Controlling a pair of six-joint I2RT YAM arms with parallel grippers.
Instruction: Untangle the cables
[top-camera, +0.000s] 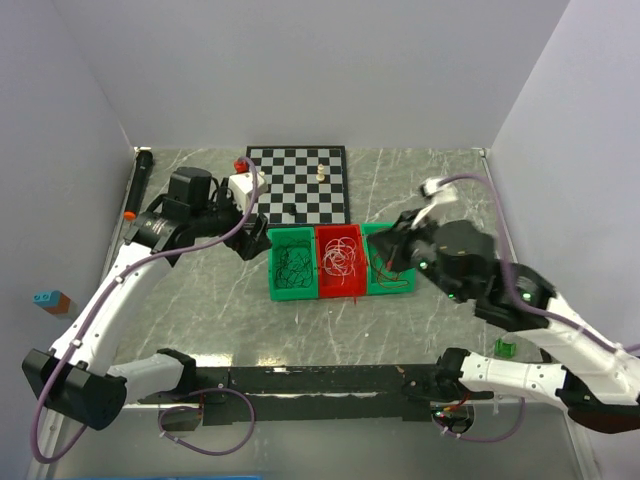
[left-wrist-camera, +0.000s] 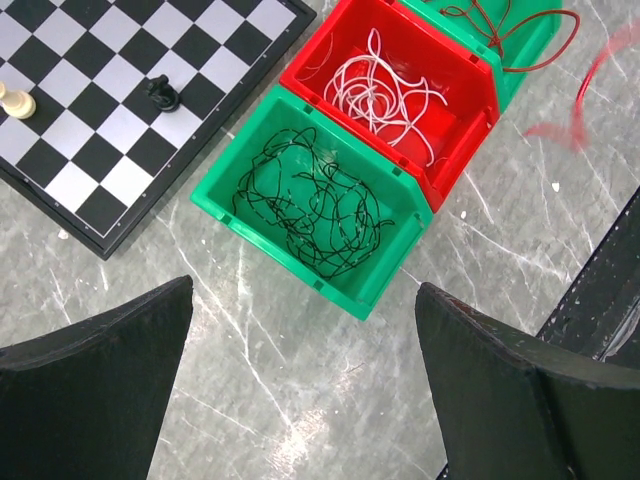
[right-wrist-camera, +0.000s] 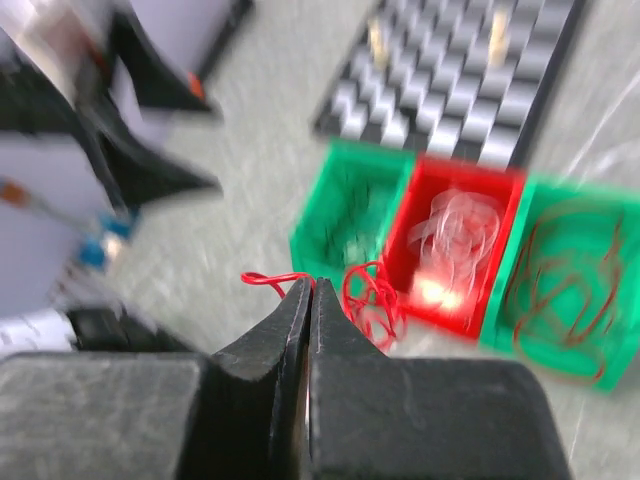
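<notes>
Two arms reached over a grey marbled table (left-wrist-camera: 300, 400). The left gripper (left-wrist-camera: 305, 290) pointed slantwise with its jaws spread wide, high above the table near a green bin (left-wrist-camera: 380, 285) holding black cables (left-wrist-camera: 310, 210). The right gripper (right-wrist-camera: 308, 288), jaws pressed together, pinched a red cable (right-wrist-camera: 370, 300) whose blurred curls hung near the red bin (left-wrist-camera: 465, 165) of white cables (left-wrist-camera: 385, 95). More red cables (right-wrist-camera: 560, 290) lay in a second green bin (right-wrist-camera: 620, 375).

Plain pale grey-lilac walls (top-camera: 300, 60) close in three sides of a grey marbled bench (top-camera: 200, 320) veined with white. A black rail (top-camera: 310, 378) runs along its near edge. Light is soft and even.
</notes>
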